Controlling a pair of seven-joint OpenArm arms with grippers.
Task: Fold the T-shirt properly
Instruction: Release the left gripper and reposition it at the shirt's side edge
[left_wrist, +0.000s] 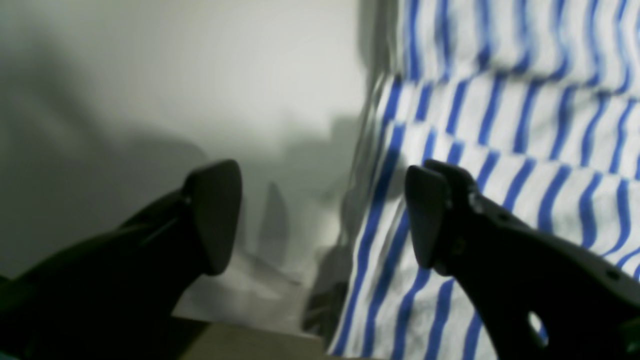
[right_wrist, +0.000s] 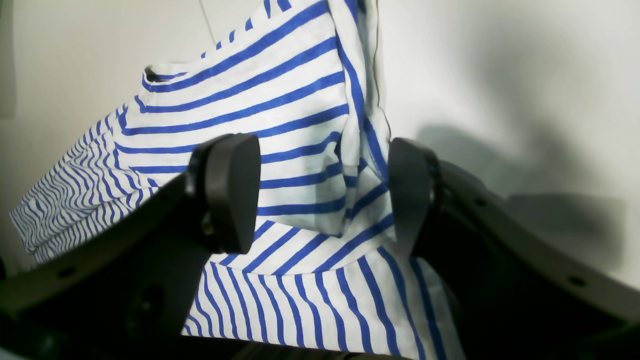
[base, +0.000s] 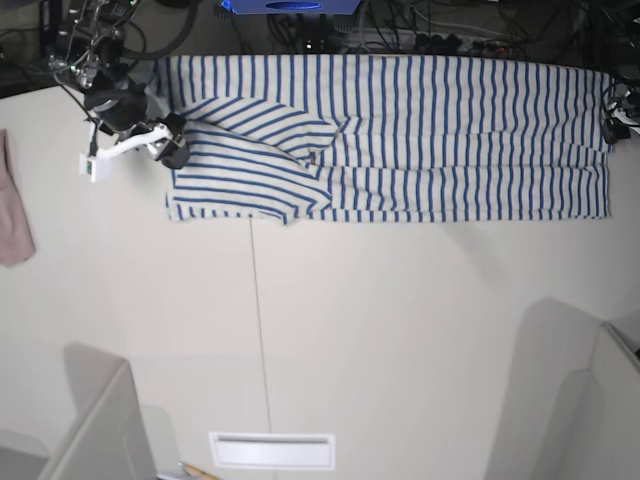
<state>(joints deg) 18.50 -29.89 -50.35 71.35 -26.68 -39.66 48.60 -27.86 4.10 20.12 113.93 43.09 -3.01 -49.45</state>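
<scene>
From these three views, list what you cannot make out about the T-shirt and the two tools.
- Left tool: tiny at the base view's right edge; open in its wrist view.
- T-shirt neck label: too small in the base view, outside both wrist views.
- T-shirt's far hem: merges into dark clutter, base view.
- Right tool: open; contact with the cloth unclear, its fingers hide it.

White matte worktop (base: 380, 330) fills most of the base view, with a thin seam line (base: 258, 320) running down it. A pale slotted plate (base: 271, 450) sits at the near edge. Soft grey shadows fall at both near corners. Pinkish cloth (base: 14, 205) lies at the worktop's edge. Dark clutter of cables (base: 440, 35) and a blue box (base: 290, 6) line the far side. Lighting is even, from overhead.
</scene>
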